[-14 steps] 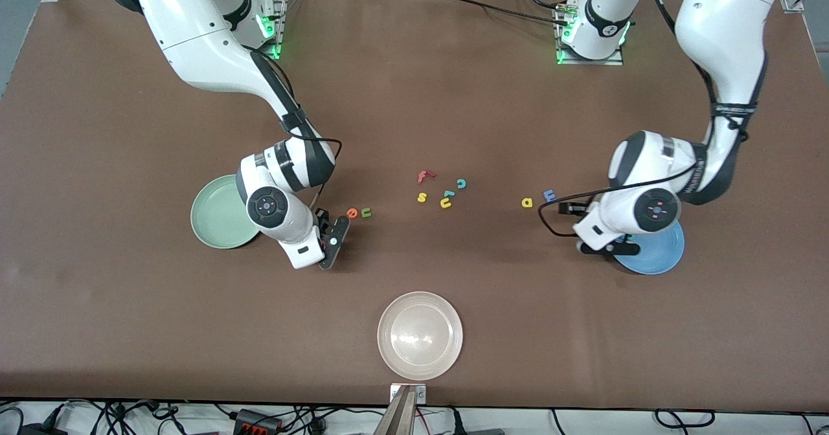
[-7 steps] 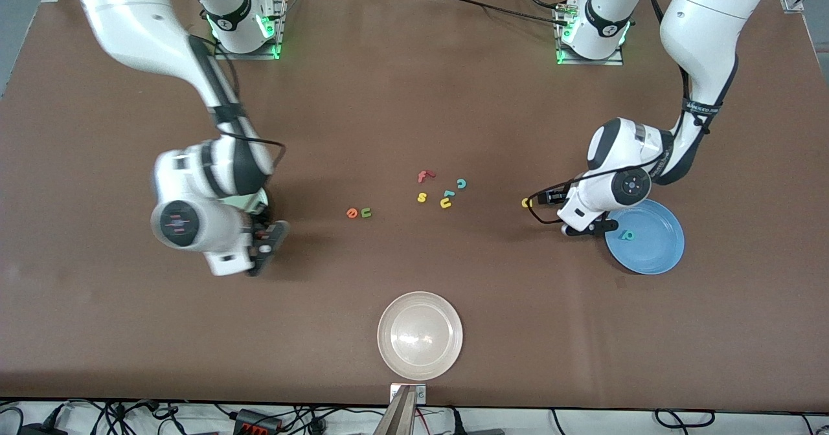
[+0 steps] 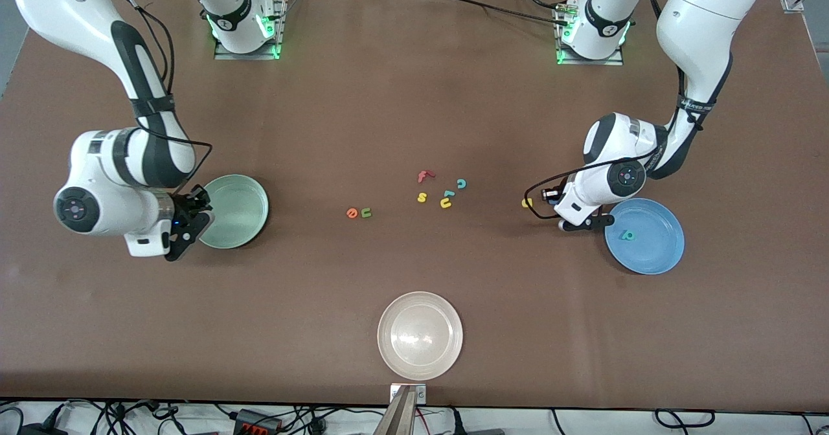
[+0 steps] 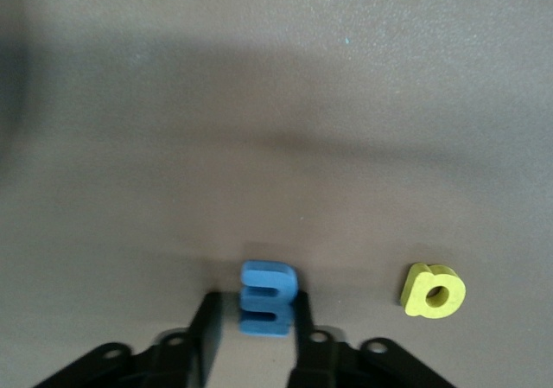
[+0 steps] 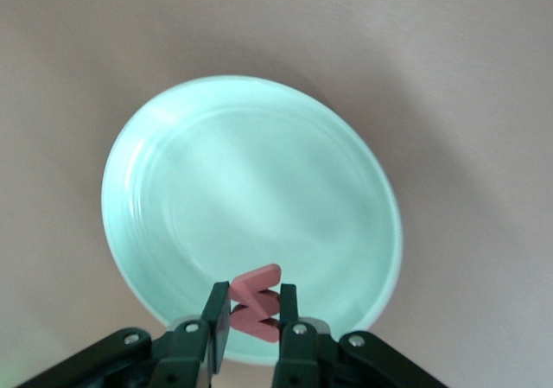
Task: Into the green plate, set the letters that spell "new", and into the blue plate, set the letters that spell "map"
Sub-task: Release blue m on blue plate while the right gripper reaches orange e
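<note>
The green plate point(image 3: 236, 211) is lying on the tabletop point(image 3: 414, 98) toward the right arm's end, and the right gripper point(image 5: 252, 312) is hovering over its rim with jaws clamped on the salmon-red w point(image 5: 256, 302). The blue plate point(image 3: 647, 244) is holding the teal p point(image 3: 626, 234). Just beside that plate, the left gripper point(image 4: 256, 319) is down at the tabletop, its jaws pressing the blue m point(image 4: 266, 297), the yellow a point(image 4: 434, 290) lying near.

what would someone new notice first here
Both arms are mid-grab: the right claw holds the salmon w over the green plate's rim. The left claw is closing around the blue m on the table beside the yellow a, by the blue plate.
</note>
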Robot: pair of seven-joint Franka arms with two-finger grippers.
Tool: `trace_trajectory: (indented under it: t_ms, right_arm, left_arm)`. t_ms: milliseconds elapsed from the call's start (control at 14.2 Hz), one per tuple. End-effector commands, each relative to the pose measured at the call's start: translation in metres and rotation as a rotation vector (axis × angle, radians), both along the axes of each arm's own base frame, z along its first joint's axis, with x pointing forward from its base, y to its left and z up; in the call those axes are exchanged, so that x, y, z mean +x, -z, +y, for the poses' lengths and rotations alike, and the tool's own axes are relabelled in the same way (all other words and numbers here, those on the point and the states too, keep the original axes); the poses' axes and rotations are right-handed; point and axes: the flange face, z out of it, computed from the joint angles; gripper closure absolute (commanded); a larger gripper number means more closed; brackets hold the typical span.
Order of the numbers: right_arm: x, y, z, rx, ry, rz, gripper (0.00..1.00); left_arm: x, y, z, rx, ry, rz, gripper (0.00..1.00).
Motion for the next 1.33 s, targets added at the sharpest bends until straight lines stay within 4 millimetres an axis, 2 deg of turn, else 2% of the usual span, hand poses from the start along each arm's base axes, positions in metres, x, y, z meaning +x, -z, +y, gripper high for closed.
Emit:
trace_trajectory:
  t_ms: [0,140,281,351,492,562,632,773,843,913,983,1124,1194,1264]
  right_arm:
    - [-0.01,0.023,0.027,0.014,-0.034,-0.003,1.0]
    - [-0.012,0.041,0.028,0.014,-0.04,0.004,1.0]
    - [-0.017,0.054,0.032,0.013,-0.048,0.001,1.0]
    - [-0.018,0.055,0.037,0.013,-0.057,-0.004,1.0]
    - [-0.015,0.046,0.036,0.013,-0.031,-0.011,0.01]
    - [-0.013,0.037,0.036,0.016,-0.026,-0.013,0.0]
    - [-0.007,0.022,0.038,0.015,-0.014,-0.024,0.0]
    - [0.004,-0.004,0.05,-0.002,0.049,-0.032,0.0]
    - [0.007,-0.012,0.067,-0.012,0.071,-0.03,0.0]
    - [0.005,-0.014,0.083,-0.024,0.104,-0.033,0.0]
    - [0.002,-0.014,0.104,-0.043,0.157,-0.043,0.0]
    - [-0.001,-0.023,0.148,-0.065,0.227,-0.069,0.0]
    - [-0.001,-0.022,0.171,-0.071,0.252,-0.08,0.0]
    - [-0.003,-0.017,0.186,-0.075,0.294,-0.078,0.0]
  left_arm:
    - [-0.001,-0.006,0.0,-0.013,-0.016,-0.009,0.83]
    - [0.003,-0.013,0.002,-0.014,-0.008,-0.017,0.86]
    - [0.02,-0.035,0.014,-0.003,-0.001,-0.009,0.86]
    - [0.034,-0.054,0.023,0.004,0.024,0.02,0.86]
    - [0.062,-0.091,0.056,-0.012,0.089,0.063,0.86]
    - [0.075,-0.106,0.076,-0.028,0.115,0.058,0.86]
    - [0.086,-0.11,0.095,-0.033,0.155,0.047,0.86]
    - [0.095,-0.104,0.125,0.039,0.276,0.039,0.86]
    - [0.095,-0.096,0.139,0.077,0.307,0.048,0.86]
    - [0.094,-0.083,0.144,0.103,0.337,0.068,0.86]
    - [0.089,-0.062,0.15,0.115,0.356,0.102,0.86]
    - [0.084,-0.034,0.172,0.101,0.332,0.136,0.86]
    - [0.084,-0.028,0.173,0.095,0.331,0.135,0.86]
    - [0.084,-0.027,0.174,0.095,0.329,0.131,0.83]
